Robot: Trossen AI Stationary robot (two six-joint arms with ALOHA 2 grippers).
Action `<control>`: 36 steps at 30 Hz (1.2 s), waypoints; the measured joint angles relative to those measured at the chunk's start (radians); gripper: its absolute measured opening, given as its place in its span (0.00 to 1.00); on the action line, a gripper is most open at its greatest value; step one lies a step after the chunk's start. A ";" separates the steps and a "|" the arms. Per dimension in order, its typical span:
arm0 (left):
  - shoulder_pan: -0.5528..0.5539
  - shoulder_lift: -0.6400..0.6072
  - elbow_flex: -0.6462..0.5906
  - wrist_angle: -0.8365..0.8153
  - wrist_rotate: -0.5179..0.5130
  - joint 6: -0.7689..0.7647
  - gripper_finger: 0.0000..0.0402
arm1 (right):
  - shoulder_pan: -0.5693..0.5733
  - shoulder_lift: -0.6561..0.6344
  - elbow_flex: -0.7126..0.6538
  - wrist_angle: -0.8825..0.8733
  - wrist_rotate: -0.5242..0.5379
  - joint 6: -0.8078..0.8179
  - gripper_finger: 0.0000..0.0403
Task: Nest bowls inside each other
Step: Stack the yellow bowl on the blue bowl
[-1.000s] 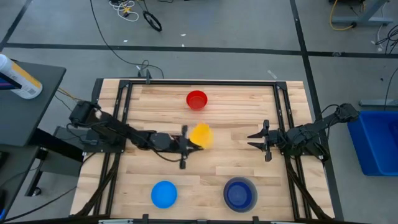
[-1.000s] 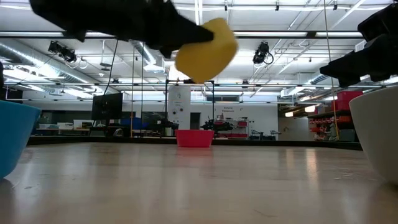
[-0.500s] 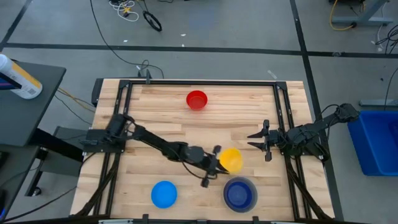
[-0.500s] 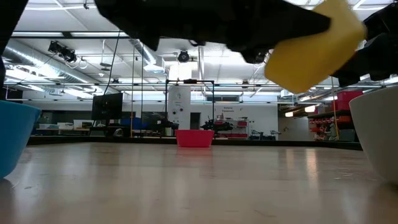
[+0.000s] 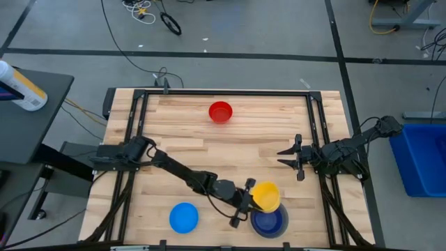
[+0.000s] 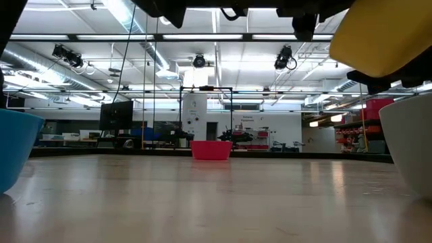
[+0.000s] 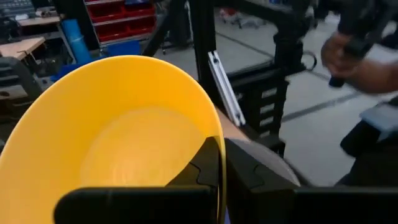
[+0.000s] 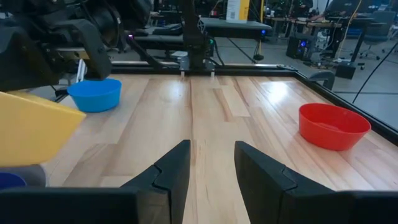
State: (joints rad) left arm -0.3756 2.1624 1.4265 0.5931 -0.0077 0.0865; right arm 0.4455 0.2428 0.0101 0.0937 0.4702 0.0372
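Five bowls showed from above. Left gripper [image 5: 249,202] had its jaws pinched on the yellow bowl's [image 5: 266,196] rim, holding it tilted in the air, overlapping the far edge of the dark blue bowl [image 5: 269,219] at the table's [image 5: 279,132] near edge. Dark blue sat inside a grey bowl [image 6: 410,145]. Light blue bowl [image 5: 184,217] sat near-left, red bowl [image 5: 221,111] far-centre, both well apart from the rest. Right gripper [image 5: 288,157] waited at the right side, jaws spread, holding nothing.
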 joint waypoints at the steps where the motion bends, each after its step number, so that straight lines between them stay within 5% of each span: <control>1: -0.003 0.000 0.000 0.007 -0.003 -0.007 0.02 | 0.000 0.000 0.000 0.000 0.000 0.000 0.34; 8: -0.035 0.014 0.045 -0.025 -0.004 -0.031 0.02 | 0.000 0.000 0.000 0.000 0.000 0.000 0.34; 19: -0.042 0.264 0.442 -0.329 0.058 -0.106 0.02 | 0.000 0.006 0.000 0.019 0.000 0.000 0.34; 36: -0.042 0.259 0.451 -0.570 0.076 -0.237 0.02 | 0.000 0.006 0.000 0.013 -0.002 0.008 0.34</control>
State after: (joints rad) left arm -0.4171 2.4218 1.8771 0.0234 0.0683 -0.1501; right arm 0.4455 0.2493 0.0101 0.1071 0.4677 0.0452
